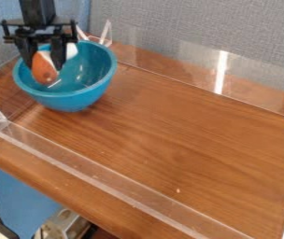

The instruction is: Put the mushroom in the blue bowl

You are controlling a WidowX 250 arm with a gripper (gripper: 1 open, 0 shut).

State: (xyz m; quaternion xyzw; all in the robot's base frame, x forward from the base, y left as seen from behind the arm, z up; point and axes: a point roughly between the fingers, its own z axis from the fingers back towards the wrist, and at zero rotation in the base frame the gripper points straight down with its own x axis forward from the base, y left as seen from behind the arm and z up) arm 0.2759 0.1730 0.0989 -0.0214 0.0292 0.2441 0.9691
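The blue bowl (70,79) stands at the far left of the wooden table, turquoise and glossy. My gripper (45,62) hangs over the bowl's left half, its dark fingers reaching down inside the rim. Between the fingers sits the mushroom (44,67), its orange-brown cap showing with a bit of cream stem to its upper right. The gripper is shut on the mushroom, which is held within the bowl's opening, above its bottom.
Clear acrylic walls (220,70) fence the wooden tabletop (170,131) on all sides. A grey fabric wall rises behind.
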